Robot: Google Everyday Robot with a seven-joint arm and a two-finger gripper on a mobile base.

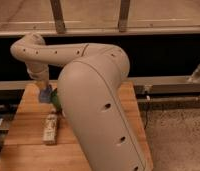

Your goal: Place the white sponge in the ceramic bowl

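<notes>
My gripper hangs over the back left part of the wooden table. It is shut on the white sponge, a small pale blue-grey pad held well above the table. The ceramic bowl shows only as a dark-green sliver right beside the sponge, to its right. My own big pale arm hides most of the bowl. The sponge is at the bowl's left rim; I cannot tell whether it touches it.
A white bottle lies on its side on the table in front of the sponge. My arm fills the middle of the view and hides the table's right half. A metal rail runs behind the table.
</notes>
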